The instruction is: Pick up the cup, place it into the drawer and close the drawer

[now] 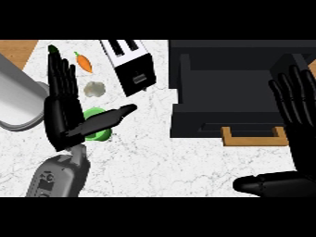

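On the white marble counter (pixel 153 152), seen from the head view, the green cup (pixel 96 121) stood left of centre, largely hidden behind the left hand (pixel 63 115). That hand's fingers were straight and extended upward, with the thumb angled right across the cup; nothing was clamped. The right hand (pixel 304 134) rested at the right edge, fingers straight and spread. The black drawer unit (pixel 246 92) lay well to the cup's right, its drawer (pixel 252 132) with a wooden handle (pixel 255 139). A toaster (pixel 129 65), a garlic bulb (pixel 94 89) and a carrot (pixel 84 62) stood beyond the cup. Bare counter between the cup and the drawer appeared to offer transfer room.
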Motion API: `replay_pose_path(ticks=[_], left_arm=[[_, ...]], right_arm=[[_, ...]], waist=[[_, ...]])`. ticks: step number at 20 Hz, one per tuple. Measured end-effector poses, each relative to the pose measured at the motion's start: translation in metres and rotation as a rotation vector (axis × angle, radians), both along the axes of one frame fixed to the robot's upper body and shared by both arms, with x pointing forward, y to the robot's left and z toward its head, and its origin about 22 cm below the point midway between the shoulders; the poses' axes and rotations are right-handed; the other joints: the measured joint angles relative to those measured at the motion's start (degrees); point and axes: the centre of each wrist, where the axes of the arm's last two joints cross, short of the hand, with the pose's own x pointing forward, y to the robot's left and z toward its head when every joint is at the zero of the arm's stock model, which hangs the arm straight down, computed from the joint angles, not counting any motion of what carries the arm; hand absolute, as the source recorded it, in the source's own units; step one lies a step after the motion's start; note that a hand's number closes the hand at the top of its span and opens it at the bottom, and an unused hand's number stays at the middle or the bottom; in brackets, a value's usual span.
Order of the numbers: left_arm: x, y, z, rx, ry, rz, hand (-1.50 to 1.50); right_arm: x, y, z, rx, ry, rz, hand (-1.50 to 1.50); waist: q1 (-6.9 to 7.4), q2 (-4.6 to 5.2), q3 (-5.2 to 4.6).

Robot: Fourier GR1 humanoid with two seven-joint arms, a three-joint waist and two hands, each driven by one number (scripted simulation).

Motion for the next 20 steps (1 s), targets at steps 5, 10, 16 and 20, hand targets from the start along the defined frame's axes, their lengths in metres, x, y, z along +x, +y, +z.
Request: replay_pose_path(ticks=[5,10,16,20], left_arm=[[-0.012,0.000,-0.018,-0.013,0.038,0.027,-1.50],[-0.019,0.005,-0.038,-0.018,0.089,0.053,-1.50],[-0.026,0.016,-0.065,-0.018,0.143,0.104,-1.50],[-0.031,0.028,-0.084,-0.018,0.166,0.127,-1.50]], right_arm=[[-0.004,0.004,0.003,0.007,-0.004,-0.005,-1.50],[0.003,-0.001,-0.003,0.005,-0.007,-0.004,-1.50],[0.005,-0.004,0.004,0.002,-0.006,0.004,-1.50],[0.003,-0.010,0.006,0.005,0.000,0.004,-1.50]], waist=[[0.05,-0.02,0.00],[0.08,-0.01,-0.01],[0.05,0.00,-0.01],[0.07,0.00,-0.01]])
